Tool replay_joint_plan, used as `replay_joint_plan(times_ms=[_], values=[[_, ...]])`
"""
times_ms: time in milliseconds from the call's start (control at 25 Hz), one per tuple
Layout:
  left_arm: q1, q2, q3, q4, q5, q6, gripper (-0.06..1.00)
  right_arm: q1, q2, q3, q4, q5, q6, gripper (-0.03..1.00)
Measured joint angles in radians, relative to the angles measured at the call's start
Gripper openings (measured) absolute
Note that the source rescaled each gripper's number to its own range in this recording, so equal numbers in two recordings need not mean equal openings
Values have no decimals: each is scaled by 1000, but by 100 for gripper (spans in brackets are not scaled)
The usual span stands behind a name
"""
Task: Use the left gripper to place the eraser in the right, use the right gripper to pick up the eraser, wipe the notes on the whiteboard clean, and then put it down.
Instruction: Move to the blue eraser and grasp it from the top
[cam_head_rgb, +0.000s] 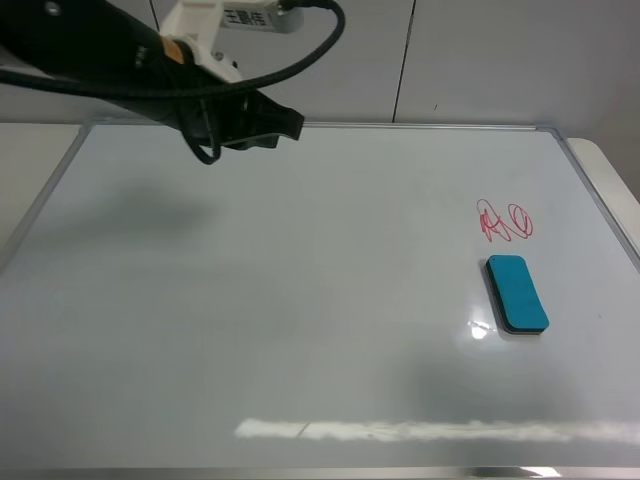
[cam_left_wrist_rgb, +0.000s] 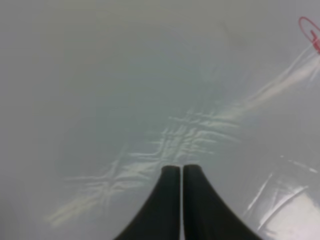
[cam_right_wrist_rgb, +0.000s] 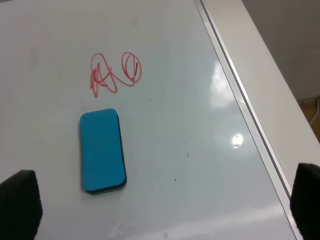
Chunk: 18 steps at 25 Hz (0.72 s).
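**Eraser lies on the board's right side, both claws empty**

Start at the upper left of the high view. There you see the left claw (cam_head_rgb: 268, 125) on its thick black arm, with looping cables and a white tag above it, hanging over the far left part of the whiteboard (cam_head_rgb: 250, 300). Your left wrist view shows its two dark fingers (cam_left_wrist_rgb: 167, 210) pressed together with only a hairline seam between them, and nothing is held. Below them is bare glossy board streaked with light, and a scrap of red ink sits at that view's upper right corner.

Move across the middle of the high view and you find only white surface, a soft shadow at left and a bright reflected strip along the lower edge.

On the right of the high view, the notes (cam_head_rgb: 504, 221) are a red squiggle beside a circled shape. The eraser (cam_head_rgb: 516, 293) lies flat on the board just below them, close but not touching, with its teal face up and a dark underside showing along its lower edge. Its long side runs roughly toward the marks.

The right claw does not show in the high view. In your right wrist view its two black fingertips (cam_right_wrist_rgb: 19, 205) stand at the lower corners, spread wide apart and holding nothing, with the eraser nearer the lower left one. The board's silver frame (cam_right_wrist_rgb: 240, 100) runs diagonally down the right of that view.
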Motion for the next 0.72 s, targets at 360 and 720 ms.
replay_joint_plan(times_ms=[360, 720], values=[[122, -467, 260, 182, 17, 0, 6, 0, 0, 0, 0, 0, 0, 100], [127, -899, 309, 188, 194, -32, 94, 0, 0, 0, 0, 0, 0, 100]])
